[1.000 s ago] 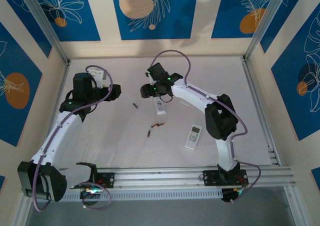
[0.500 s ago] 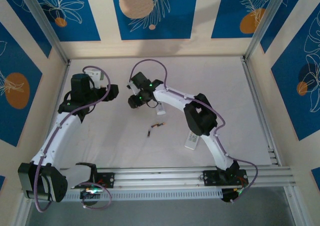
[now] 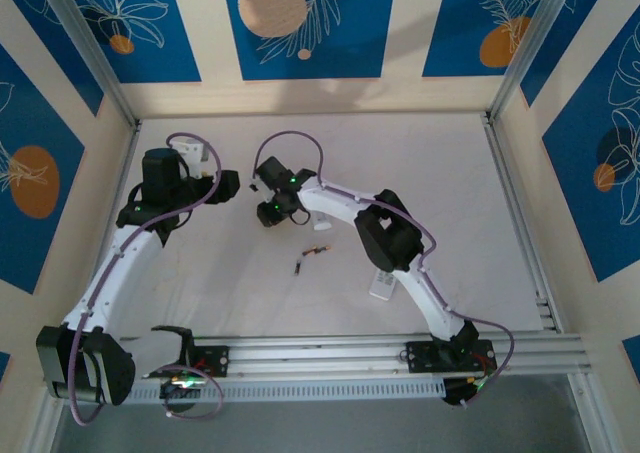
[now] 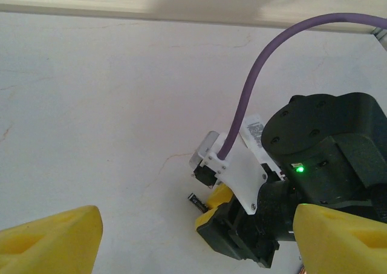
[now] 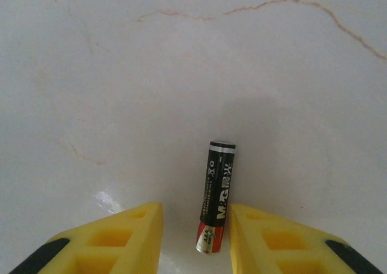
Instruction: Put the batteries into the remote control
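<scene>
Right wrist view is showing a thin black cylindrical battery with a red end [image 5: 217,195] lying on the pale veined surface [image 5: 181,74], between the yellow fingers of the right tool [image 5: 195,216], which are standing apart, not pinching it. The left tool [image 4: 196,225] is gaping wide, facing the right tool. Blue-and-cream patterned walls [image 3: 300,23] are enclosing the surface.

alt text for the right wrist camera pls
A small black cylindrical battery with a red end lies on a white veined table between the two yellow fingers of the right gripper, closer to the one at picture right. The jaws are open, not yet gripping it.
</scene>
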### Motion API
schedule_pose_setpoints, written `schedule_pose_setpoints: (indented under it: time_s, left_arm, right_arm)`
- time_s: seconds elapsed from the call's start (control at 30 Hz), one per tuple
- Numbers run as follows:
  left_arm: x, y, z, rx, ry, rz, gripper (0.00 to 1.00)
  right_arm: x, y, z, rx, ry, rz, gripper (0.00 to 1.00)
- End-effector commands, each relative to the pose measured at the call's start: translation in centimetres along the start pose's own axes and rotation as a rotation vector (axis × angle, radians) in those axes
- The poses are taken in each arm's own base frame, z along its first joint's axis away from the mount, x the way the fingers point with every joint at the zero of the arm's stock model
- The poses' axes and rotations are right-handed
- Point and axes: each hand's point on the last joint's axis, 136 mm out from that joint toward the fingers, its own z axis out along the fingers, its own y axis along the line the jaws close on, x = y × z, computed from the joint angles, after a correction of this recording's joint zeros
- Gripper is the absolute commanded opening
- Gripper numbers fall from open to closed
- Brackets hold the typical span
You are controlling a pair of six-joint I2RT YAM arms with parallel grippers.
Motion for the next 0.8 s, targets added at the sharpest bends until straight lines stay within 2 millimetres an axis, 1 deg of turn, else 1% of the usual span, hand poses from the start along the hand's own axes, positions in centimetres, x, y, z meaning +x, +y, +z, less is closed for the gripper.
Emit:
schedule_pose_setpoints:
  time_s: [0.0, 0.1, 0.13, 0.17, 0.23, 0.3, 0.33, 0.37, 0.43, 0.5, 0.57, 0.6, 0.63, 0.67, 0.77]
  left_arm:
    - [-0.5, -0.1, -0.1, 0.014, -0.020, -0.008, 0.83]
    - [-0.5, 0.0, -0.2, 0.009, -0.022, -0.008, 0.83]
    - [-0.5, 0.0, -0.2, 0.009, -0.023, -0.008, 0.83]
    - [-0.5, 0.0, -0.2, 0.008, -0.027, -0.006, 0.83]
    - [-0.6, 0.0, -0.3, 0.008, -0.033, -0.005, 0.83]
    - [-0.7, -0.1, -0.4, 0.013, -0.040, -0.004, 0.83]
    - [-0.7, -0.2, -0.4, 0.019, -0.042, -0.001, 0.84]
    - [-0.7, -0.3, -0.4, 0.026, -0.045, 0.000, 0.84]
    - [-0.8, -0.7, -0.4, 0.046, -0.047, 0.006, 0.84]
    - [-0.8, -1.1, -0.4, 0.068, -0.045, 0.014, 0.85]
    - [-0.7, -1.8, -0.4, 0.110, -0.039, 0.021, 0.86]
    - [-0.6, -2.1, -0.3, 0.132, -0.034, 0.024, 0.87]
    - [-0.6, -2.7, -0.2, 0.167, -0.029, 0.029, 0.88]
    - [-0.5, -3.7, -0.2, 0.227, -0.023, 0.041, 0.89]
    - [-0.1, -6.5, -0.2, 0.392, 0.003, 0.055, 0.93]
  right_arm:
    - [0.4, -0.1, 1.0, 0.047, 0.017, -0.040, 0.31]
    - [0.7, -0.5, 1.3, 0.093, 0.024, -0.063, 0.26]
    - [0.8, -0.6, 1.4, 0.096, 0.028, -0.065, 0.21]
    - [0.8, -0.3, 1.2, 0.086, 0.029, -0.063, 0.17]
    - [0.3, 0.0, 0.3, 0.063, 0.017, -0.034, 0.16]
    - [-0.9, 0.4, -1.7, 0.040, -0.020, 0.008, 0.16]
    - [-1.5, 0.6, -3.1, 0.022, -0.040, 0.034, 0.16]
    - [-1.9, 0.7, -4.5, 0.001, -0.056, 0.063, 0.16]
    - [-2.2, 0.3, -7.4, -0.032, -0.082, 0.121, 0.15]
    - [-1.3, -1.2, -9.9, -0.040, -0.088, 0.197, 0.15]
    - [0.1, -3.2, -12.2, -0.052, -0.093, 0.286, 0.15]
    - [0.8, -3.8, -12.8, -0.066, -0.087, 0.323, 0.15]
    - [1.6, -4.8, -13.6, -0.077, -0.086, 0.368, 0.15]
    - [2.3, -5.6, -14.2, -0.090, -0.079, 0.406, 0.16]
    - [4.7, -7.4, -14.6, -0.094, -0.039, 0.459, 0.16]
